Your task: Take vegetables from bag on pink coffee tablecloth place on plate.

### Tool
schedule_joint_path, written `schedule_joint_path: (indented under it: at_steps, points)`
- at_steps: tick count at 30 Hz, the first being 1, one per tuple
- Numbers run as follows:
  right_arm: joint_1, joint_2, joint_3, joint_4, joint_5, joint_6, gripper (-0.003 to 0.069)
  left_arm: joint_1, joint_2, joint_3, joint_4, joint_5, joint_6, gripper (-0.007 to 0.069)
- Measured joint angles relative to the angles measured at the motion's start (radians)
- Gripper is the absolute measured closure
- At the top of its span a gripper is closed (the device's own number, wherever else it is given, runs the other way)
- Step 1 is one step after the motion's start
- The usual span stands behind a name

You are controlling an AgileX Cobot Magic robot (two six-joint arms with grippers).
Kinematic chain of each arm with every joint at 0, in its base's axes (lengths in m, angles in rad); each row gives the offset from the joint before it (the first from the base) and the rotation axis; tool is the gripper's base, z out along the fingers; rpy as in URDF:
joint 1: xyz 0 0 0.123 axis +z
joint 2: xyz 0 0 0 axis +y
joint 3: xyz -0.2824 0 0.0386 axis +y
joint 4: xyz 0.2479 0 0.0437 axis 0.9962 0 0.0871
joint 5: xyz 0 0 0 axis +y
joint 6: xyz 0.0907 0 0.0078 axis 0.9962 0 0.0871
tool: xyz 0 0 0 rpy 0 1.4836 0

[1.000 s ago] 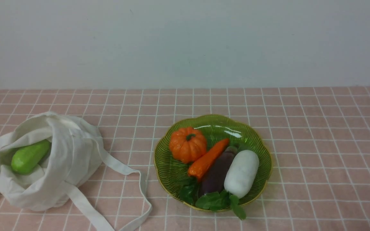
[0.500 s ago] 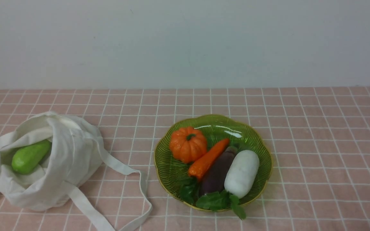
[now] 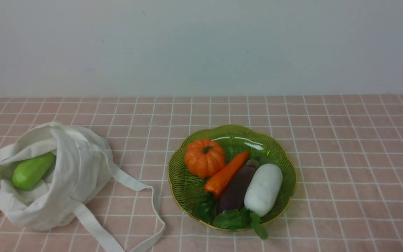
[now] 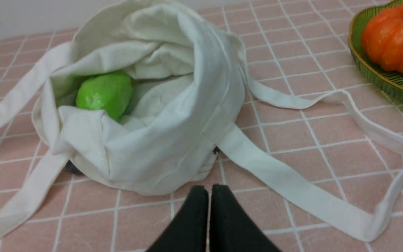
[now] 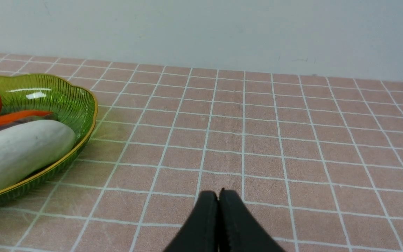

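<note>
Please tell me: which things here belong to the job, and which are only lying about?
For the job:
- bag
- gourd, in the bag
- plate
- radish, pumpkin, carrot, eggplant, all on the plate
- pink cloth

Lying about:
- nothing more; behind is only the wall

You see a smooth light-green gourd (image 4: 105, 92) lying inside the soft off-white cloth bag (image 4: 173, 115), your left gripper (image 4: 208, 190) pressed closed nearby.
</note>
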Motion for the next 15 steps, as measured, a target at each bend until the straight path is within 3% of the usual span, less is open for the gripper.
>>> schedule_joint_path:
  at_steps: [15]
  points:
    - [0.000,0.000,0.000,0.000,0.000,0.000,0.0673,-0.001,0.000,0.003,0.000,-0.014,0.001,0.0629]
